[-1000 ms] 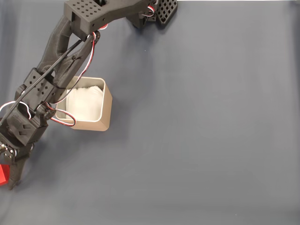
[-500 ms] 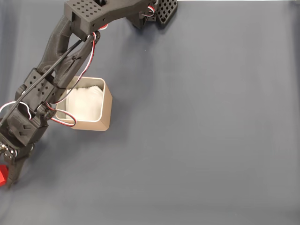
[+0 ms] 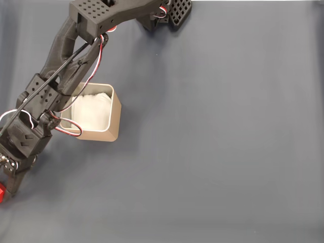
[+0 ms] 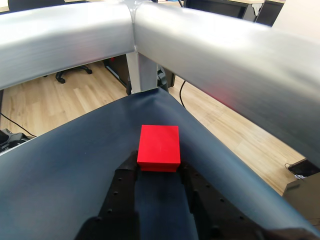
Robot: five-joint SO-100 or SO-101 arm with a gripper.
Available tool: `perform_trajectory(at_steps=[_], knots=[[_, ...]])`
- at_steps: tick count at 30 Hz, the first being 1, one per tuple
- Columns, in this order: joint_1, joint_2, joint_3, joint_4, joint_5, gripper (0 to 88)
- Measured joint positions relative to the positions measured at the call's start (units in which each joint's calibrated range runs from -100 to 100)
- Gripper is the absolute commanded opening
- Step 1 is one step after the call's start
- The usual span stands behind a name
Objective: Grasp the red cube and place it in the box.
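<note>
The red cube (image 4: pixel 159 145) lies on the dark cloth near a corner of the table. In the fixed view only a sliver of the red cube (image 3: pixel 1 192) shows at the left edge. My gripper (image 4: pixel 159 169) is low over the cloth, and its black fingers (image 4: pixel 124 192) have closed in against both sides of the cube. In the fixed view the gripper (image 3: pixel 7 191) sits at the lower left, partly covering the cube. The box (image 3: pixel 115 121), tan with white padding inside, stands up and to the right of the gripper, partly under the arm.
Thick metal frame bars (image 4: pixel 210 55) cross just beyond the table corner, with wooden floor below. The arm's base (image 3: pixel 162 12) sits at the top. The dark cloth (image 3: pixel 217 142) stretches wide to the right of the box.
The gripper's fingers have closed in, shifting the cube to the left in the fixed view. Less of the red cube shows at the frame's edge now.
</note>
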Motion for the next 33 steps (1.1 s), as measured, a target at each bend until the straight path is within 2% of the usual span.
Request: perform_trajectory(at_steps=[16, 33], knots=[[-0.08, -2.05, 2.55, 0.0, 0.0, 17.4], [-0.23, -24.34, 24.5, 10.64, 0.39, 15.0]])
